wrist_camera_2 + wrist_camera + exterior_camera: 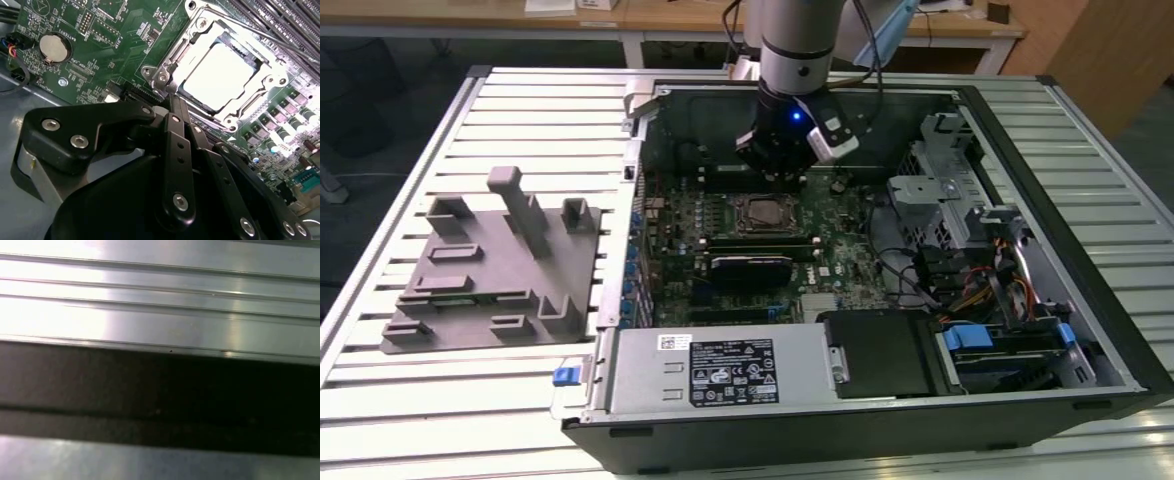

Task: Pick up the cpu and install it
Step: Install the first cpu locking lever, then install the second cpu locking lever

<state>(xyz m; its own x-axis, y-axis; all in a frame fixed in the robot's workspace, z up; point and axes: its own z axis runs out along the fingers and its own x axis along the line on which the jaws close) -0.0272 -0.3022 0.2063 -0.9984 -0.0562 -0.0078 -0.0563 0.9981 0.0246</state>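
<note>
Now you can see the arm [794, 45] reaching down into the open computer case [1067, 200], which lies on its side on the ribbed metal table [520, 110]. The gripper [781, 160] hangs over the far part of the green board [841, 260], just beyond the socket [767, 213].

In the second wrist view the cpu [219, 75] sits flat inside the metal frame of the socket [165, 75], its bright silver top facing up. Nothing touches it. The black linkage of the gripper [165, 145] is in front of it and a little apart from the frame, and a round coin battery [54, 47] is on the board to the other side.

The pincer is clenched; nothing is seen held in it.

On the exterior view's left, the grey plastic block [494, 265] with its upright posts stands on the table, close beside the case. At the near side of the case lies the silver power supply [714, 370], and at the exterior view's right are the drive bays with blue tabs [981, 335] and coloured cables [974, 295].

In the first wrist view you see bright metal ribs [160, 305] and a dark band [160, 395] beside them.
</note>
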